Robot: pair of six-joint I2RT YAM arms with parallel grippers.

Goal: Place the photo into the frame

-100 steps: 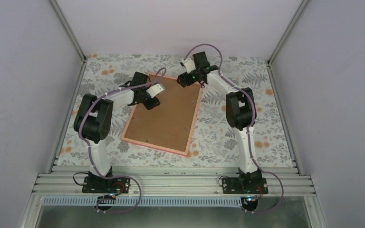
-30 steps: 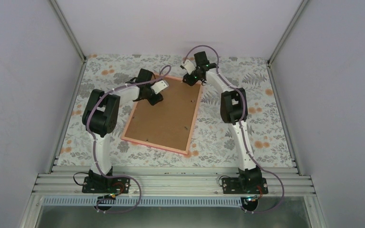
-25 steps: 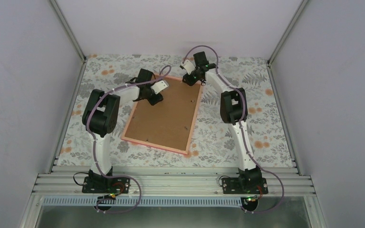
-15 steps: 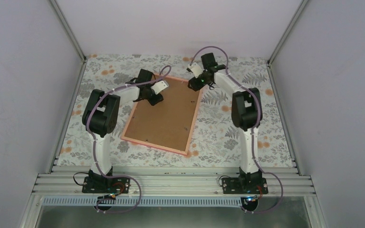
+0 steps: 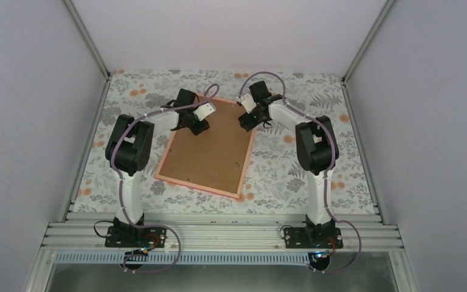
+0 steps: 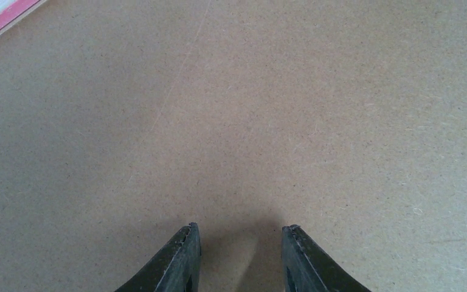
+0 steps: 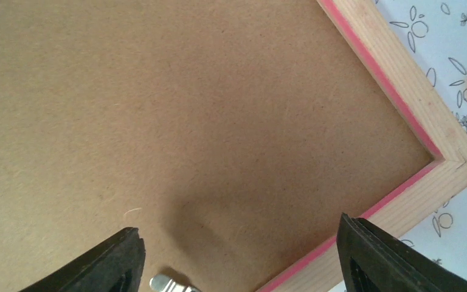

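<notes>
The thin-railed pink rectangular picture frame (image 5: pixel 247 159) lies flat and back-up on the floral-printed tablecloth (image 5: pixel 292 176), skewed to the table edges; the brown fibreboard backing board (image 5: pixel 210 152) sits inside its rails and covers the whole opening. The paper photo shows in no view; its position cannot be told.

The left gripper (image 5: pixel 196 128) points down over the far left part of the backing board (image 6: pixel 280 109); in the left wrist view its fingers (image 6: pixel 182 261) stand a narrow gap apart with nothing between them and only bare board behind; whether the tips touch the board cannot be told; a strip of pink rail (image 6: pixel 0 24) shows at the upper left.

The right gripper (image 5: pixel 247 121) hangs over the far right corner of the frame (image 7: pixel 401 91); its fingers (image 7: pixel 121 258) are spread wide and pinch nothing; the backing board (image 7: pixel 158 91) and a stretch of rail show between them; a small bright metal tab (image 7: pixel 167 283) lies on the board near the left finger; tablecloth (image 7: pixel 456 55) shows beyond the corner.
</notes>
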